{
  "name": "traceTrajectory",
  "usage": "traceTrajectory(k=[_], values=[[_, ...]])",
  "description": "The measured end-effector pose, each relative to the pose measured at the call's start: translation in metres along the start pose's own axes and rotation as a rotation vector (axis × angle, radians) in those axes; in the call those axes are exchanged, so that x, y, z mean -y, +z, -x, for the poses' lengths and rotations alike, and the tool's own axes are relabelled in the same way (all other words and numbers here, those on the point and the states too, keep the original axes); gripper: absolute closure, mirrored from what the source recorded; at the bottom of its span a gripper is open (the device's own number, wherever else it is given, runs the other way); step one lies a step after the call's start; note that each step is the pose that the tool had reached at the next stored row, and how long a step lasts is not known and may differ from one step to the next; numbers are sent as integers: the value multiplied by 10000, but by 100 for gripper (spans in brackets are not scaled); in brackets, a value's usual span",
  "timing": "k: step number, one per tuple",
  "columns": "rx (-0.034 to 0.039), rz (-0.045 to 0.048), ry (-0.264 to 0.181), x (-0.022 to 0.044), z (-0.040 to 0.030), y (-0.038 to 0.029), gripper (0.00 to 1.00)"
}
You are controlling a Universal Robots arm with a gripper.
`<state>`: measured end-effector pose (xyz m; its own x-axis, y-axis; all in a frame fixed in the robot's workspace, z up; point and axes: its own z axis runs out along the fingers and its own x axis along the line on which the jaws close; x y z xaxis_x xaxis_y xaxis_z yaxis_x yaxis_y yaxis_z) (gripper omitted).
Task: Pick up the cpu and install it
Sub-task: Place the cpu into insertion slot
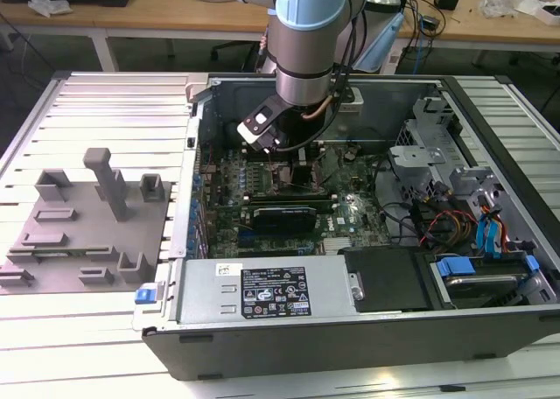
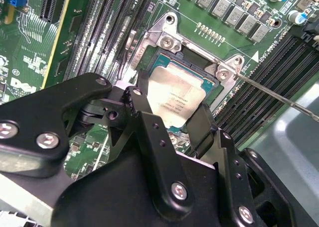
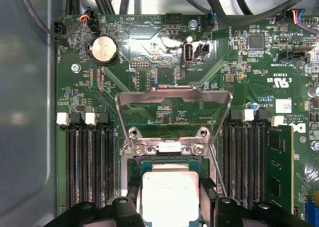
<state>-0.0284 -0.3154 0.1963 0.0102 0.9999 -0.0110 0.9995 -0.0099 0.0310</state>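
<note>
**Hand closed on the chip at the socket**

The black two-fingered hand (image 2: 169,106) is clamped on the cpu (image 2: 177,95), a thin square chip with a silvery-white metal top. Its fingers (image 2: 144,120) press two opposite edges of the chip, as both wrist views show. The chip lies squarely over the black-framed square socket (image 2: 192,61); whether it is fully seated or just above the socket I cannot tell.

The shiny steel load plate (image 3: 172,95) stands flipped open just beyond the socket's hinge edge. A thin steel lever rod (image 2: 271,94) sticks out from one socket corner. Long black memory slots (image 3: 87,162) flank the socket on two sides, all on the green motherboard (image 3: 149,53). A round silver coin battery (image 3: 104,49) lies farther from the socket, past the plate.

In the exterior view the grey-and-blue arm (image 1: 302,40) stands over the socket inside the open dark-grey computer case (image 1: 350,338). Well apart from the socket, outside the case, a grey plastic block fixture (image 1: 87,233) rests on the ribbed metal counter (image 1: 96,110).
</note>
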Motion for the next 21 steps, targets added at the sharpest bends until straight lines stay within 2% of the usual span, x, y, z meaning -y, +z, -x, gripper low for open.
traceTrajectory(k=[21], values=[[-3, 2, -103, 0, -11, 1, 45]])
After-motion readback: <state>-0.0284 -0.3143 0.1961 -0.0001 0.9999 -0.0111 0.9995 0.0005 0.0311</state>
